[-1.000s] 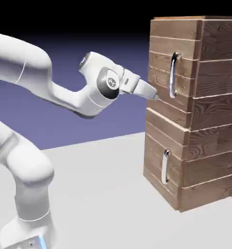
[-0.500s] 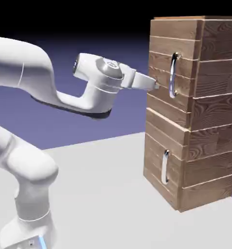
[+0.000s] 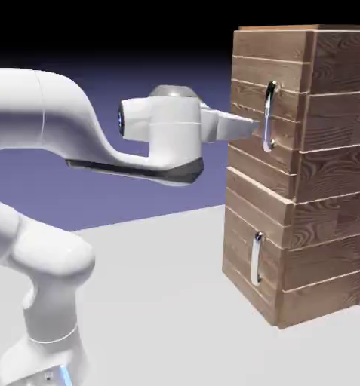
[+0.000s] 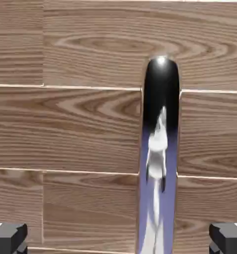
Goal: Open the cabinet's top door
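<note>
The cabinet (image 3: 318, 188) of brown wood planks stands at the exterior view's right. Its top door (image 3: 252, 105) is flush with the front, and a curved silver handle (image 3: 268, 117) runs down it. My gripper (image 3: 255, 126) points level at that handle, its tips just short of the bar at its lower half. The hand view is filled by the door's planks (image 4: 70, 134), with the shiny handle (image 4: 159, 163) rising right of the middle. Both grey fingertips (image 4: 8, 237) sit wide apart at the bottom corners, the handle between them. The gripper is open and holds nothing.
A lower door with a shorter silver handle (image 3: 256, 258) sits beneath the top one. The cabinet rests on a pale grey table (image 3: 160, 301). My white arm (image 3: 54, 143) spans the exterior view's left half.
The hand has risen, levelled out and moved right, bringing the fingertips up to the top door's handle. The jaws stayed open and the door has not moved.
</note>
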Tool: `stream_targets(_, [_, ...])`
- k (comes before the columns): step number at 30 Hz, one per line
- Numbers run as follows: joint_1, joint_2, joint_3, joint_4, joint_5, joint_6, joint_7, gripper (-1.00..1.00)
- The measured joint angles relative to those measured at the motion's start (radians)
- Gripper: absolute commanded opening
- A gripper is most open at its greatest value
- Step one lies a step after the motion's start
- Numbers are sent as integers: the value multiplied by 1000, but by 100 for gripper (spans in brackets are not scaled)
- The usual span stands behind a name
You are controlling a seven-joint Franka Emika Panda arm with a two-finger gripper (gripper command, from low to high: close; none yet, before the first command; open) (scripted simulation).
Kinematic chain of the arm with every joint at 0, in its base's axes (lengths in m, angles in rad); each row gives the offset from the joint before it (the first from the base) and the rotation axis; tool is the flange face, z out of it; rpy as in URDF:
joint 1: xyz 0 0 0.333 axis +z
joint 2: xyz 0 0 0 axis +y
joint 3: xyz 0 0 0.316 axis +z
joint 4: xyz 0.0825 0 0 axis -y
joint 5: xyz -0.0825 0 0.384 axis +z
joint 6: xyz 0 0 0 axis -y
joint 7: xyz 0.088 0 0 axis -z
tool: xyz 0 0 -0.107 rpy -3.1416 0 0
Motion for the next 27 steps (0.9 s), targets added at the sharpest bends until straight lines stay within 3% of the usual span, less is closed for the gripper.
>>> stream_targets(6, [51, -22, -52, 28, -187, -9, 153, 0])
stream_targets(10, [196, 68, -154, 134, -237, -40, 193, 0])
stream_targets(11, [221, 84, -171, 153, -245, -45, 200, -100])
stream_targets(27, [-284, 88, 312, -56, 81, -185, 193, -100])
